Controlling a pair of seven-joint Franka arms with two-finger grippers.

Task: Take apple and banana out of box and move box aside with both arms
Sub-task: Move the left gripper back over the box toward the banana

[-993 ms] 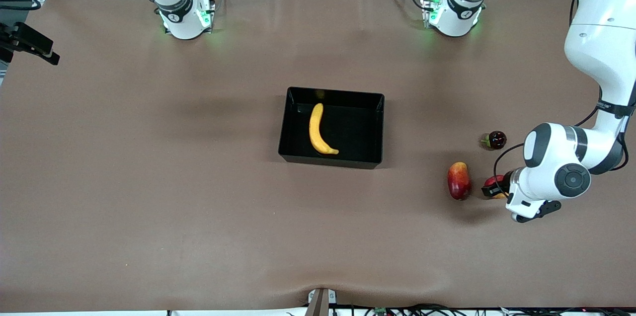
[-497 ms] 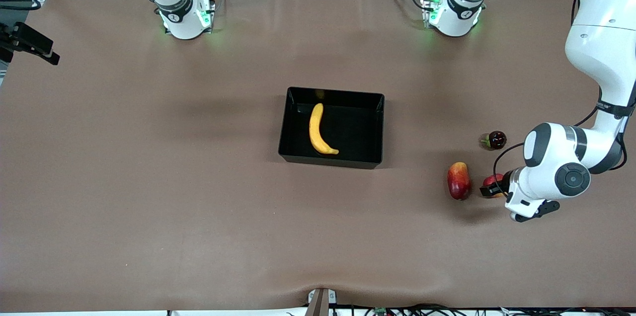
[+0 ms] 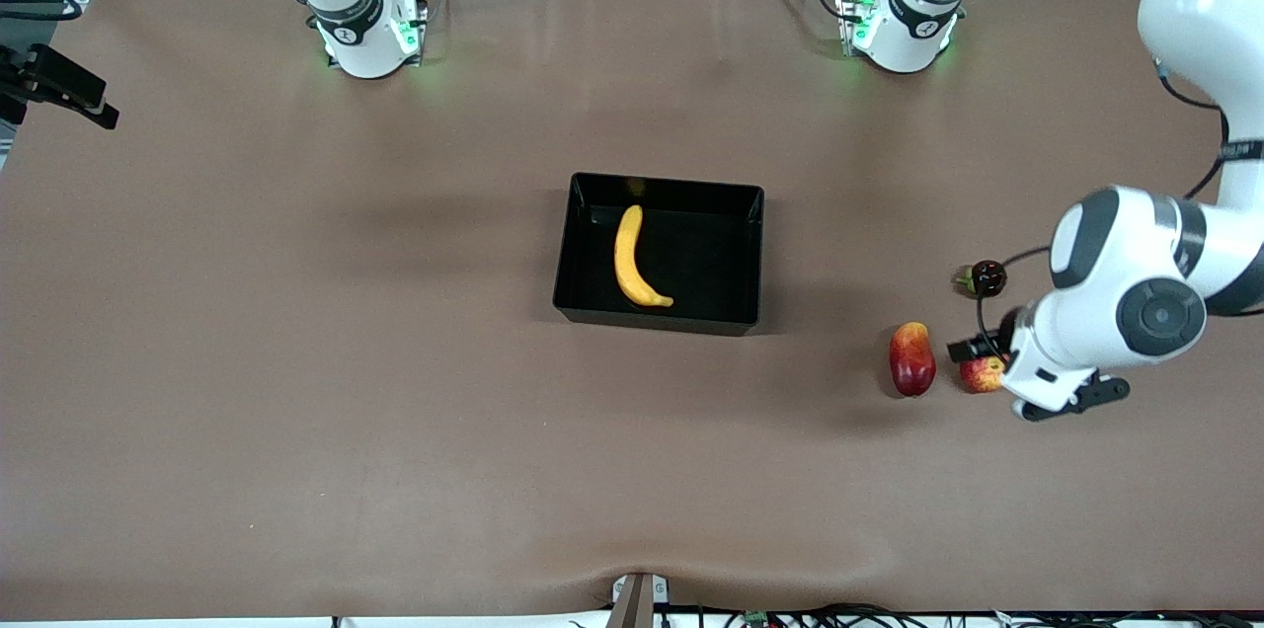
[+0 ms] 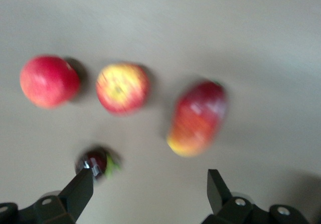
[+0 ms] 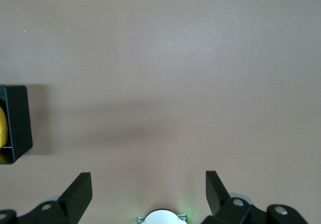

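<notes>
The black box (image 3: 750,258) stands mid-table with the yellow banana (image 3: 634,258) lying in it. The small apple (image 3: 982,374), red with yellow streaks, lies on the table toward the left arm's end; it also shows in the left wrist view (image 4: 122,88). My left gripper (image 3: 970,350) hangs open and empty above the fruits there, fingers (image 4: 80,191) spread wide, gripper (image 4: 148,184) holding nothing. My right gripper (image 5: 148,184) is open and empty, high over bare table by its base, with a corner of the box (image 5: 15,123) in its view. It waits.
A red-and-yellow mango-like fruit (image 3: 911,358) lies beside the apple, toward the box. A small dark fruit (image 3: 987,278) lies farther from the camera than the apple. A plain red fruit (image 4: 49,81) shows only in the left wrist view. Brown mat covers the table.
The left arm's wrist has risen and shifted away from the camera. The apple, earlier half hidden at the fingers, now shows more fully on the table.
</notes>
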